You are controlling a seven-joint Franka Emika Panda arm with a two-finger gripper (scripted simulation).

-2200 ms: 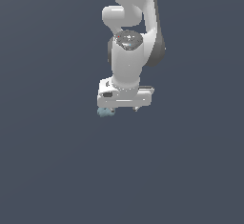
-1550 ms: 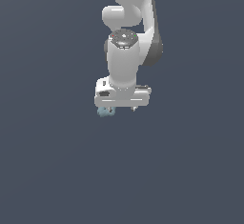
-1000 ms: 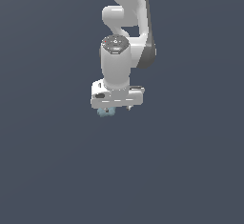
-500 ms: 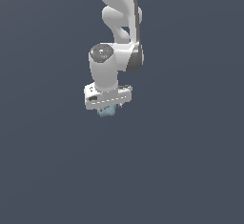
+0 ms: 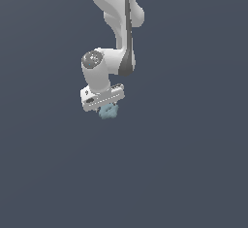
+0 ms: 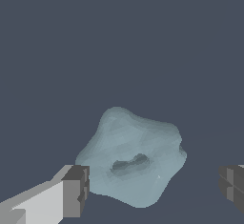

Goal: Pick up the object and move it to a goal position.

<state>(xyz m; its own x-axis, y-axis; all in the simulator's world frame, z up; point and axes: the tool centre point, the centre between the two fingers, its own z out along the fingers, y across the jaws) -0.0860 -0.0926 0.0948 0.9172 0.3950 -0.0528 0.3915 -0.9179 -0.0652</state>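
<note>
Wrist view shows the fingers (image 6: 75, 190) spread apart, straddling the teal object (image 6: 134, 156) without touching it, so they should probably centre over the lump's narrower width, then close squarely before lifting.

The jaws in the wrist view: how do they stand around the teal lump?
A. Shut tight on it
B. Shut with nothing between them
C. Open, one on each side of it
C: the teal lump sits between them, with a visible gap on one side.
</note>
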